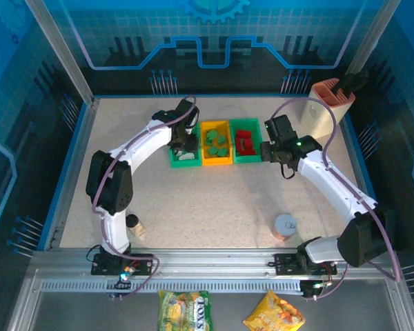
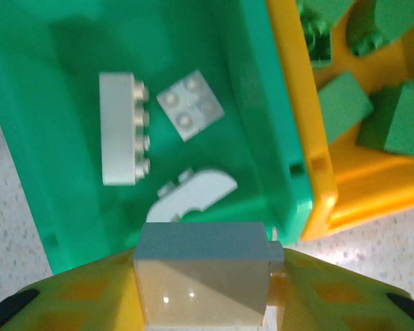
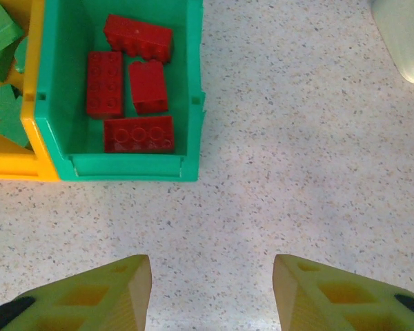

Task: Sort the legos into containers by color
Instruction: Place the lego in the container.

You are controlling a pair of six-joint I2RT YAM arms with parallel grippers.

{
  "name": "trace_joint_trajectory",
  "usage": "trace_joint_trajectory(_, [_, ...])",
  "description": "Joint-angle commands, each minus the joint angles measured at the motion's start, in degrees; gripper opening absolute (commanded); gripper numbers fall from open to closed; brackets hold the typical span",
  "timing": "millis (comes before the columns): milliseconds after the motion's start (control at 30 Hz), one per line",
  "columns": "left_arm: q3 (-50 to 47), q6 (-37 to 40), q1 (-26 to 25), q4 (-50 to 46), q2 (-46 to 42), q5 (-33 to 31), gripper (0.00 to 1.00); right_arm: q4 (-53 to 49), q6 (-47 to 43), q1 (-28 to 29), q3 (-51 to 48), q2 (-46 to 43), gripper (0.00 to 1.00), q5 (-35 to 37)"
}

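left gripper: i clamp one cream-white plastic brick above the green rectangular plastic bin; right gripper: my jaws stand apart, empty, over speckled tabletop

Two green bins, one yellow bin. Four red bricks, four white bricks; green bricks overlap, at least four. One can, one jar, one holder, two bags.

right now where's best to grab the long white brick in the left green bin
Mid-length, from straight above, jaws closing across its narrow width. The long white brick lies on its side, studs toward the square plate, with bare floor on its other side; its length looks too much to span.
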Motion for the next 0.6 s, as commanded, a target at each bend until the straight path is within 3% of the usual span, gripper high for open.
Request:
trace_joint_trajectory(0, [5.17,0.74,1.27,-1.21,3.95,-0.18,0.46,-2.10,-1.12,-1.46,-1.24,-2.59,0.51,1.09])
trace_joint_trajectory(567, [18.00,-2.82,6.28,2.75,17.84,2.94,0.48,-4.06,-2.37,-5.14,-4.44,-8.17,0.51,0.39])
